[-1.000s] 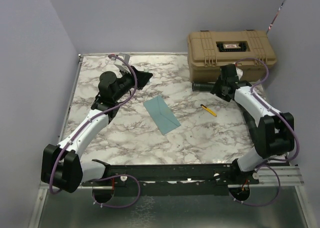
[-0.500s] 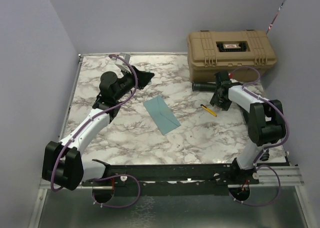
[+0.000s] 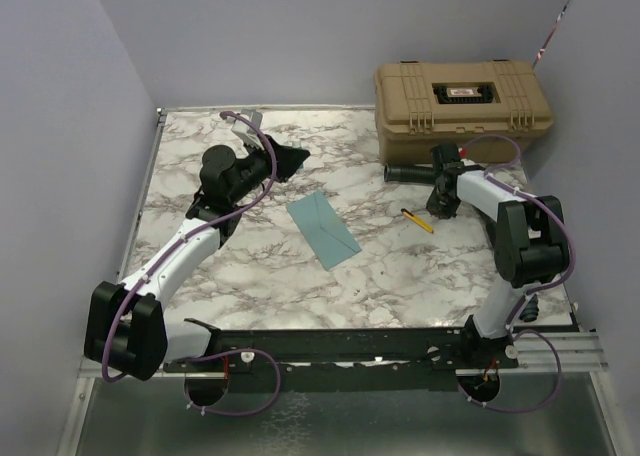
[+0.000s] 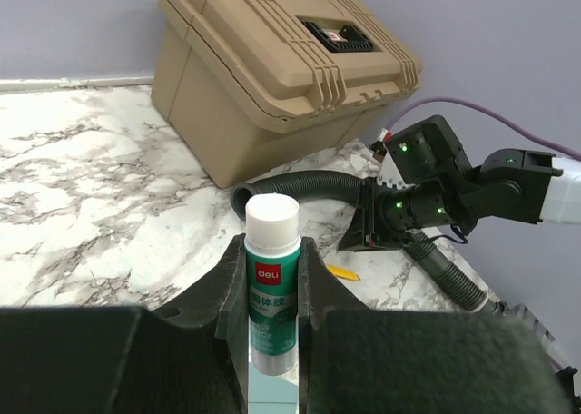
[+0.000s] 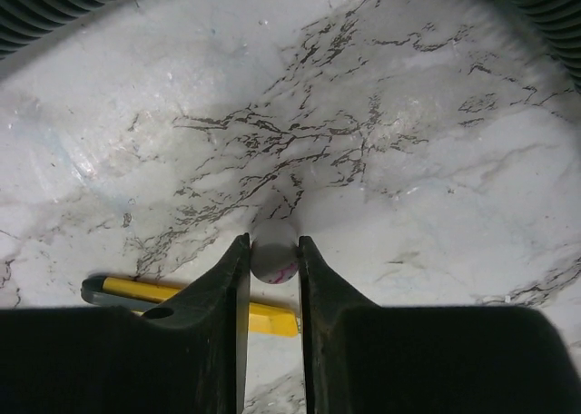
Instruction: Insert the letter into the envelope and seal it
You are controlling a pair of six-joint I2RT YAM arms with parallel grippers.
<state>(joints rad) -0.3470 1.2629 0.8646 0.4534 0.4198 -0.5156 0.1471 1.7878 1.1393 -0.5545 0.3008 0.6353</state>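
Note:
The teal envelope [image 3: 323,228] lies flat on the marble table [image 3: 250,276], mid-table; a strip of it shows under the left fingers [image 4: 272,398]. The letter is not in view. My left gripper [image 3: 290,159] [image 4: 272,282] hovers beyond the envelope's far left, shut on a green-labelled glue stick [image 4: 272,269] with a white top. My right gripper [image 3: 438,208] [image 5: 273,251] points down at the table, right of the envelope. Its fingers press both sides of a small white round piece [image 5: 273,261] with a pink mark.
A yellow pen-like tool [image 3: 418,220] [image 5: 182,298] lies just beside the right fingers. A black corrugated hose [image 3: 405,173] [image 4: 300,185] curls in front of the tan hard case [image 3: 462,98] at the back right. Grey walls close in the table's sides.
The right arm has dropped to the table near the yellow tool and its jaws have closed onto the white round piece. The left arm and glue stick have stayed put.

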